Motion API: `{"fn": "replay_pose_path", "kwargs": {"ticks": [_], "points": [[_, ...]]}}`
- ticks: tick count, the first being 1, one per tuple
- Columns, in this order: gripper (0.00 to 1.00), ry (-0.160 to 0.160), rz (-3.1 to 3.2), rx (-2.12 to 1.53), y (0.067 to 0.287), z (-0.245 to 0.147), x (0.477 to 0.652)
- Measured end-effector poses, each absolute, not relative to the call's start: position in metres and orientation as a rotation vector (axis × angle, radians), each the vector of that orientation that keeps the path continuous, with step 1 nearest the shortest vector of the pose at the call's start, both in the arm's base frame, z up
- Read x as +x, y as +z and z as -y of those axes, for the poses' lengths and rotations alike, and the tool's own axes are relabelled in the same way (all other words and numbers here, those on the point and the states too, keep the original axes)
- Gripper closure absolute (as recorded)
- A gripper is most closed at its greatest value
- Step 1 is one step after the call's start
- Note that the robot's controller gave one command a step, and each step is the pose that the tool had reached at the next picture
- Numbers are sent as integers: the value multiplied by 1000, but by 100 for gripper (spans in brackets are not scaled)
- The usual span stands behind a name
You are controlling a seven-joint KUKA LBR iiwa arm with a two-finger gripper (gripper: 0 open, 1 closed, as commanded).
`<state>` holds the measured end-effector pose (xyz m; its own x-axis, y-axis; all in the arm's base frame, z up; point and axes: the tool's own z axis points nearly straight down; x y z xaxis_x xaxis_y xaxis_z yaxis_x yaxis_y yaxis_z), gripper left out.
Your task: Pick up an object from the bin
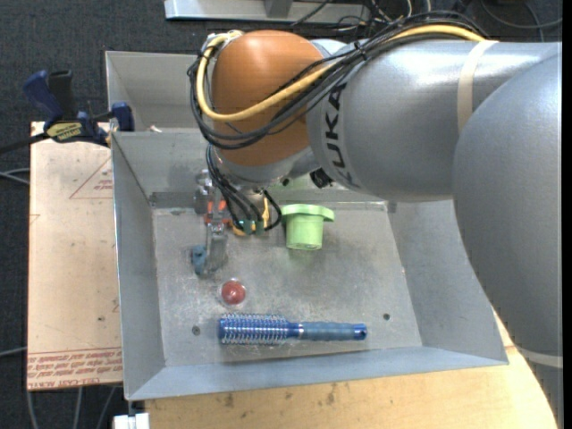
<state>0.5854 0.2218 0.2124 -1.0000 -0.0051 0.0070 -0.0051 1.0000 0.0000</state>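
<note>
Red ball [233, 291] is lying loose on the bin [357, 271] floor, just beside the gripper [211, 253] that is hanging low; whether its jaws are spread or pressed together, I cannot tell. Nothing is being lifted yet.

Grey metal bin [357, 266]: floor scuffed, sloped walls. Four items on floor. Green plastic flanged cup [304, 226], toward the back, centre. Small blue-grey piece [198, 259], left of centre, kind unclear. Small red ball [233, 291], just in front of it, apart. Blue hairbrush [290, 331] lies along the front wall, bristle head left, handle right.
</note>
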Motion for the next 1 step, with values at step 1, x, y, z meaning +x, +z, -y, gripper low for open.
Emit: {"fn": "replay_pose_path", "kwargs": {"ticks": [1], "points": [[0, 4, 3131, 119, 127, -192, 571]]}}
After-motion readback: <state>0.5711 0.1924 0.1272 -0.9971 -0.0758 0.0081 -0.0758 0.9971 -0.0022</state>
